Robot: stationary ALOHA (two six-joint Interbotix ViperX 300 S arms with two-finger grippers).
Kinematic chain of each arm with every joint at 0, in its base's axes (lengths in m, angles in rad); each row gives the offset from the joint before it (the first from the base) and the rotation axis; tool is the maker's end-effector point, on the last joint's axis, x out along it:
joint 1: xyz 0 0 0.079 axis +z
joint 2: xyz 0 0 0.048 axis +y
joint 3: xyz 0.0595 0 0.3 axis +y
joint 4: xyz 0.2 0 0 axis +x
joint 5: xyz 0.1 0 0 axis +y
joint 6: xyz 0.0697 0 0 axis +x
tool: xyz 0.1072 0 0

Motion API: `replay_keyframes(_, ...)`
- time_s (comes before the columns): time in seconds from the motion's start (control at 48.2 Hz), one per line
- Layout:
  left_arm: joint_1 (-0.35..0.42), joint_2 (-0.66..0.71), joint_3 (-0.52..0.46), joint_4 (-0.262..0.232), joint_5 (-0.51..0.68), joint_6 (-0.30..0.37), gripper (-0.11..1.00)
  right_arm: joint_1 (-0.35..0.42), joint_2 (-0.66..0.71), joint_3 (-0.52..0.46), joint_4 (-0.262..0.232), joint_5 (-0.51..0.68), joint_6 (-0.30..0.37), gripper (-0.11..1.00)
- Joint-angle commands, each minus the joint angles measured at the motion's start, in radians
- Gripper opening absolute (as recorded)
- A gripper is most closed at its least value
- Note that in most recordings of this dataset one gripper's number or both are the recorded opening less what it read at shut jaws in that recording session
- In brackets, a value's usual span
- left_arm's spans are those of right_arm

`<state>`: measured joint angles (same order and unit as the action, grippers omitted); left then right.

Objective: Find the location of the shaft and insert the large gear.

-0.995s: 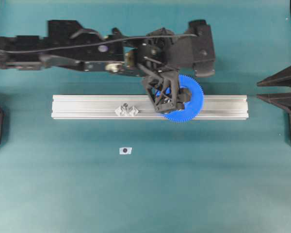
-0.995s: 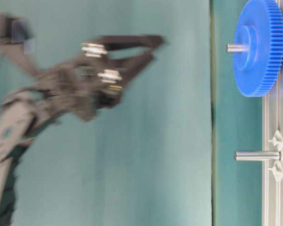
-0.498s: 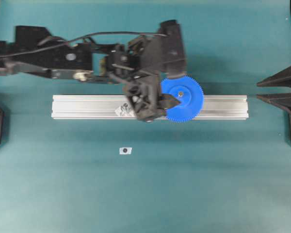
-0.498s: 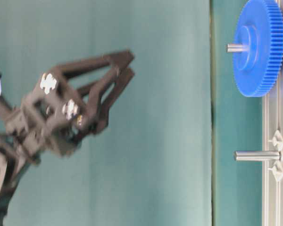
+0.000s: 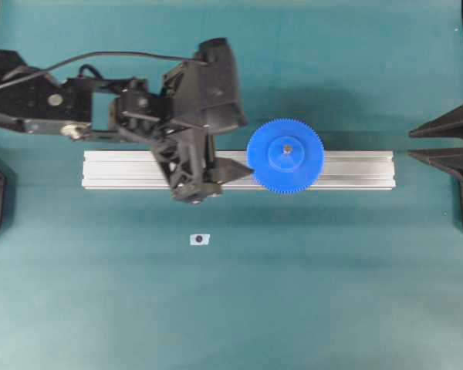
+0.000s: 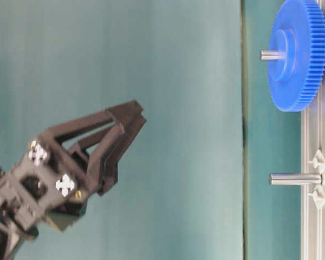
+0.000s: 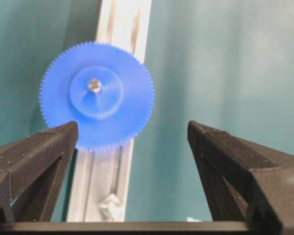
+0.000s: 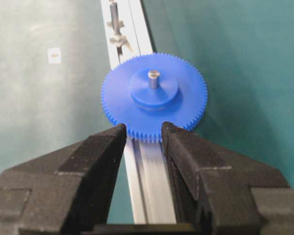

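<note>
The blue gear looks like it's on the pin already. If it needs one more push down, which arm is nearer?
Probably the left. The left gripper hangs open right beside the large gear, above the rail. The right gripper sits far off to the side.

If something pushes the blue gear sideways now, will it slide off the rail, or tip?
Probably neither. The blue gear sits on a metal pin that passes through its hub, so a sideways push would likely only turn it. It lies flat on the rail, so tipping seems unlikely. It looks like stiff plastic, probably light; lifting straight up should free it.
</note>
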<state>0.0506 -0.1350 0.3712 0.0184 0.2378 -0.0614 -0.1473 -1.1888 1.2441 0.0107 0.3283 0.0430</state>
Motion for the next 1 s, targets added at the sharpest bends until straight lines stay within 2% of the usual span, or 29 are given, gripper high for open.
replay_keyframes(0.0,-0.006,-0.054,0.015,0.003,-0.037,0.002,0.93,-0.002,0.008,-0.009,0.002,-0.006,0.011,0.46)
replay_keyframes(0.498,-0.025,-0.189,0.172,0.002,-0.084,0.0,0.93,-0.002,0.008,0.0,0.003,-0.008,0.011,0.46)
replay_keyframes(0.974,-0.028,-0.262,0.244,0.003,-0.098,-0.003,0.93,-0.002,0.008,0.002,0.003,-0.006,0.011,0.46)
